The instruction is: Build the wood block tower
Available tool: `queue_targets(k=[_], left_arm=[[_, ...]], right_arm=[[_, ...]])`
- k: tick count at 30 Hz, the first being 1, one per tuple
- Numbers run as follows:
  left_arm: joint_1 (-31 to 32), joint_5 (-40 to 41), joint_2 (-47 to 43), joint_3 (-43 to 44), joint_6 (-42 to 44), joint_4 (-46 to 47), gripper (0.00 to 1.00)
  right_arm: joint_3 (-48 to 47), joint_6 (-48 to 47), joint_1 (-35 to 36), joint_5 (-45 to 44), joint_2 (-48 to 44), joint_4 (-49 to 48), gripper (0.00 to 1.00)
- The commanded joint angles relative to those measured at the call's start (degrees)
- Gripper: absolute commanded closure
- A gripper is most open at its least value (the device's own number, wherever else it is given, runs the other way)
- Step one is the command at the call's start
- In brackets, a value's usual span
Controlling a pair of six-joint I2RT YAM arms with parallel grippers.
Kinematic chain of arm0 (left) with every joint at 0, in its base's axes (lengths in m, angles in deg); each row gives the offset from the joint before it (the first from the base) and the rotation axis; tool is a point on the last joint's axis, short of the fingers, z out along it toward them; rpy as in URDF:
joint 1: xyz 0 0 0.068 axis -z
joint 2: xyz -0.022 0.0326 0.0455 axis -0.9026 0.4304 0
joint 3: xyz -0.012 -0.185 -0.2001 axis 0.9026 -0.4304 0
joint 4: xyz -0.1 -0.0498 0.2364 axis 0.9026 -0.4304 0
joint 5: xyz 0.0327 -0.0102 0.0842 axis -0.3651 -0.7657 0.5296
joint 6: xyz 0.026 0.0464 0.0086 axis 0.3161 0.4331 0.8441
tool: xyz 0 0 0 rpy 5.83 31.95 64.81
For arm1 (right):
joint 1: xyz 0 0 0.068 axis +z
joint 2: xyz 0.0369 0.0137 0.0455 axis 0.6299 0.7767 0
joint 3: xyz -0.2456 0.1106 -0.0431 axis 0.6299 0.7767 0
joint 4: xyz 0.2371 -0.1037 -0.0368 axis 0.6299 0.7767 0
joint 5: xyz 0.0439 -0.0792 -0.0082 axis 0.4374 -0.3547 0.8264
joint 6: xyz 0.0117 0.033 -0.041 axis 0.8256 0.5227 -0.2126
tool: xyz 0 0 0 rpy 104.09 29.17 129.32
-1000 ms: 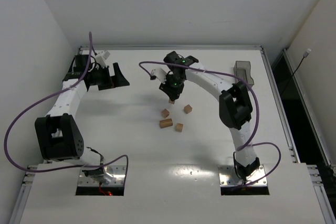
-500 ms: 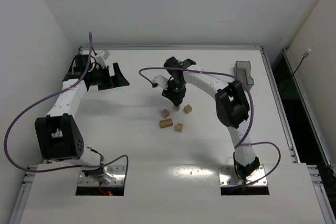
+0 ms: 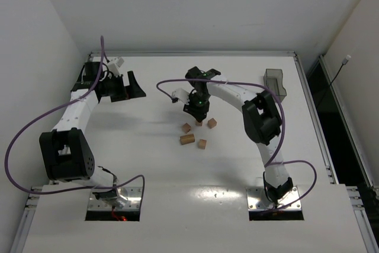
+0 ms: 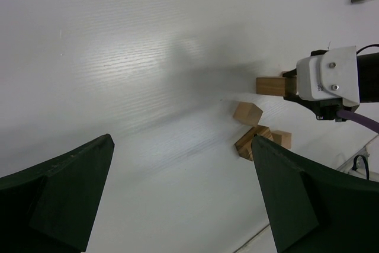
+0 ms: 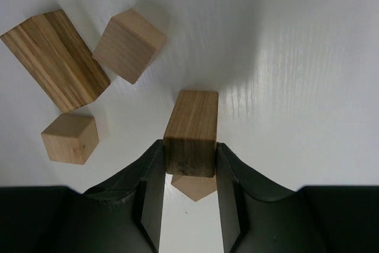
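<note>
My right gripper is shut on a longer wood block, held upright by its top end with its lower end pointing at the table. It hangs among loose wood blocks: a long one lying flat, a cube, another cube, and a cube partly hidden under the held block. I cannot tell whether the held block touches the table. The tower is not in view. My left gripper stays open and empty at the far left, well away from the blocks.
A dark translucent bin stands at the back right of the white table. The right arm's purple cable loops above the block cluster. Raised table edges run along the back and both sides.
The right gripper has carried the held block toward the near side and down, ending beside the loose cubes. The left arm has not moved.
</note>
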Motion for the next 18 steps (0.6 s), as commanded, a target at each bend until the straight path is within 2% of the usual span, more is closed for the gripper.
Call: queue_targets(k=[1,10,18], left_arm=[[0.3,-0.9,0.3,1.3,0.0,1.3,0.00],[0.3,-1.5,0.8,1.3,0.0,1.3,0.00],[0.9,-2.0,1.3,1.3,0.0,1.3,0.00]], right_arm=[[1.0,-2.6,0.0,1.8,-1.8,-2.2,0.94],[2.1,-3.9,0.0,0.7,-2.9,-2.8,0.78],[4.7,-7.2,0.0,-0.4,-3.9,-4.7,0.76]])
